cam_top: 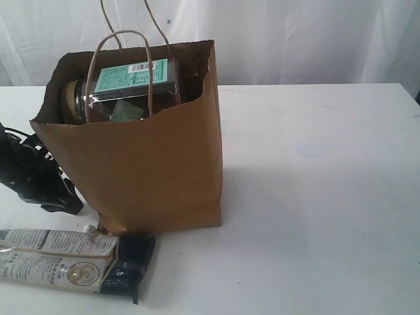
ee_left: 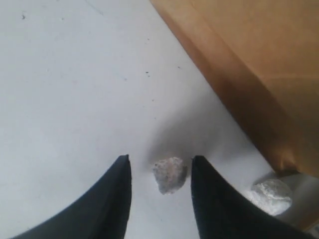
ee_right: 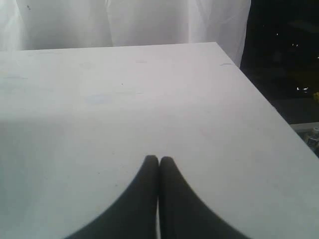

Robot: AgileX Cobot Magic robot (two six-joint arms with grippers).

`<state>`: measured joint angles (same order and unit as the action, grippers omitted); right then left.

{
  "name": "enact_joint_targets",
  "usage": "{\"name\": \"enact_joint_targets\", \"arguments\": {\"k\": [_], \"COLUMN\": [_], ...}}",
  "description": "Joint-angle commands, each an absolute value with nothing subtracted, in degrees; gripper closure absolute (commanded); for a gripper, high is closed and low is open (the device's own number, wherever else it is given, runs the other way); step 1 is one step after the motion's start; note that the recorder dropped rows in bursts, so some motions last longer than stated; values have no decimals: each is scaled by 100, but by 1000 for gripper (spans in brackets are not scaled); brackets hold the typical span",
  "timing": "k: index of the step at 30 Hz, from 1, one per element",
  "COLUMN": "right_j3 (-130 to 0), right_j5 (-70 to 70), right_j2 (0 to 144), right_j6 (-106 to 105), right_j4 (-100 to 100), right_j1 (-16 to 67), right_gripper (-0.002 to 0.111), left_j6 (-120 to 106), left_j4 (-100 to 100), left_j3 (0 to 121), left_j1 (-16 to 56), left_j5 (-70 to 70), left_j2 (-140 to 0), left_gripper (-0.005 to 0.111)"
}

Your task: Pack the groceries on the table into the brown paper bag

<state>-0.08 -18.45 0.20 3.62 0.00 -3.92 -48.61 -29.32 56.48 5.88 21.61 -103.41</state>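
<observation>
I am looking down the left pincer (ee_left: 160, 158) and its two black fingers are standing spread, tips low over the white counter (ee_left: 75, 74). A small grey-white crumpled lump (ee_left: 170, 174) is lying between them with a gap showing on either side, so nothing is being pinched. Just beyond the fingers a second lump (ee_left: 271, 195) of the same kind is sitting at the bottom corner of the brown paper bag (ee_left: 259, 74), whose side wall is rising right next to the pincer.

The right pincer (ee_right: 159, 160) is showing its fingers pressed together with nothing between them, hanging over a bare stretch of counter that is running out to a far corner and a white curtain (ee_right: 124, 22).

From the exterior camera I am seeing the bag standing upright and open on the left half of the counter, twine handles sticking up. Inside, a clear jar (cam_top: 131, 88) is lying on its side near the top, its pale yellow lid turned toward the bag's left wall and a teal printed label facing up. What lies under it I cannot tell. Outside the bag, the long white-black twin packet (cam_top: 72, 262) is lying flat on the counter just in front of the bag's base.
</observation>
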Motion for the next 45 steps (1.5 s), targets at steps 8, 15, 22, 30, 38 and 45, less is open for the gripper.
{"name": "enact_joint_targets", "arguments": {"k": [8,15,22,30,38,45], "right_j3": [0,0,0,0,0,0], "right_j5": [-1799,-1799,-1799,-1799,-1799,-1799], "right_j2": [0,0,0,0,0,0], "right_j6": [372,372,372,372,372,372], "right_j4": [0,0,0,0,0,0], "right_j1": [-403,-403,-403,-403,-403,-403], "right_gripper": [108,108,108,108,108,108], "left_j6": [-4880,-4799,-4512,-2764,-1003,-1374], "left_j4": [-3038,-3038,-2976,-1113,545,-612], "left_j3": [5676,5676,6014,6917,7155,7211], "left_j1": [603,603,603,603,603,603], "left_j5": [2272,2298,2854,4363,4411,4156], "left_j2": [-10340,-10340,-10327,-10302,-9336,-7847], "left_gripper": [79,103,107,107,107,107]}}
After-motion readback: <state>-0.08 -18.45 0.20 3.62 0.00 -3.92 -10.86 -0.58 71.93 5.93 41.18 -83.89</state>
